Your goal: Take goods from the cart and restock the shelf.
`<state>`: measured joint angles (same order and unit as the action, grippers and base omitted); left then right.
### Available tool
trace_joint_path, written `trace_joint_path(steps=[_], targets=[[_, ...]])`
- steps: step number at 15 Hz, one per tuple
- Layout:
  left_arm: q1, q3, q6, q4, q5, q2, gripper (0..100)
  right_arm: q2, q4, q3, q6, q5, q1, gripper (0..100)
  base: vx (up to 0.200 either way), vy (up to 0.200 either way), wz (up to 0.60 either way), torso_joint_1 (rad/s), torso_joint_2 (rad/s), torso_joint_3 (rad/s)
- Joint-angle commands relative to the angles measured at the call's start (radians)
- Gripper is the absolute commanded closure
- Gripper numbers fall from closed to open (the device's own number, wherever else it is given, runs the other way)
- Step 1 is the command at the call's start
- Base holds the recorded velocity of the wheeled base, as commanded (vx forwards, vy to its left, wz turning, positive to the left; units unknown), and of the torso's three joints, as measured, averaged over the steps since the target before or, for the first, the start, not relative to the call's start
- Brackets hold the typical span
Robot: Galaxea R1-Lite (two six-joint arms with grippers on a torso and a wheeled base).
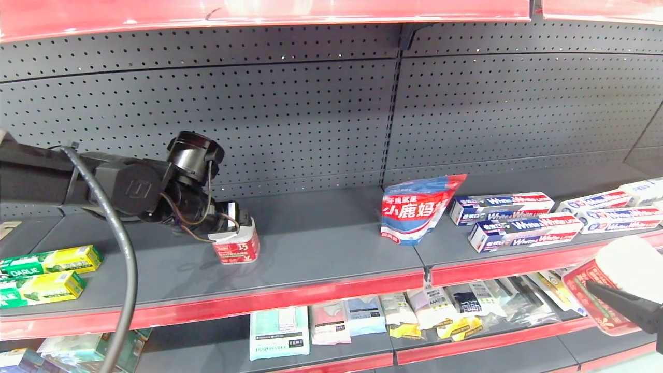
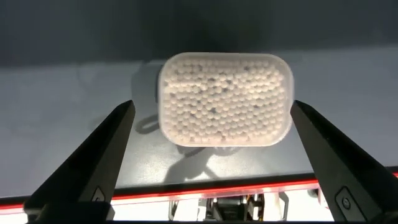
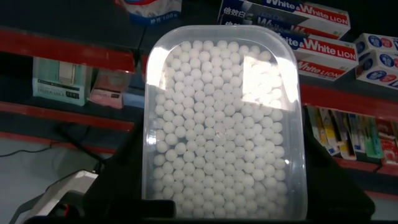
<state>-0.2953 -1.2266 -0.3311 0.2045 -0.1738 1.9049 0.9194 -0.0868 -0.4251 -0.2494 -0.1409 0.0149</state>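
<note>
A small cotton swab box [image 1: 237,246] with a red label and a clear lid stands upright on the grey shelf [image 1: 321,248], left of its middle. My left gripper [image 1: 230,224] hovers right at it, open. In the left wrist view its fingers [image 2: 102,155] flank the swab box [image 2: 225,99] with a gap on the left only. A second, similar swab box [image 1: 614,277] is held in front of the shelf at the lower right, with my right gripper [image 1: 629,305] shut on it. That box [image 3: 224,118] looms large in the right wrist view, between the right gripper's [image 3: 224,171] dark fingers.
A blue and red pouch [image 1: 417,212] leans near the shelf's middle. White toothpaste boxes [image 1: 518,217] lie to its right, green and yellow ones [image 1: 46,272] at the far left. Bare shelf lies between swab box and pouch. The lower shelf [image 1: 393,316] holds several flat packets.
</note>
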Motion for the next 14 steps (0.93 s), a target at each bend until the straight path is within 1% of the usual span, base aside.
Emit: trace_joint_path(steps=[1, 7, 8, 14], targets=[[-0.004, -0.001, 0.0, 0.0, 0.002, 0.008, 0, 0.006, -0.001, 0.0, -0.001, 0.0, 0.0, 100, 0.0, 0.0, 0.0, 0.0, 0.0, 0.0], [-0.004, -0.008, 0.0, -0.013, 0.007, 0.046, 0, 0.01, -0.001, 0.0, -0.001, -0.002, 0.0, 100, 0.0, 0.0, 0.0, 0.0, 0.0, 0.0], [-0.004, -0.005, 0.0, -0.028, 0.007, 0.048, 0, 0.01, -0.001, 0.0, -0.001, 0.0, 0.0, 100, 0.0, 0.0, 0.0, 0.0, 0.0, 0.0], [-0.01, -0.016, 0.003, -0.028, 0.007, 0.031, 0, 0.015, 0.001, 0.002, 0.001, 0.0, 0.0, 100, 0.0, 0.0, 0.0, 0.0, 0.0, 0.0]])
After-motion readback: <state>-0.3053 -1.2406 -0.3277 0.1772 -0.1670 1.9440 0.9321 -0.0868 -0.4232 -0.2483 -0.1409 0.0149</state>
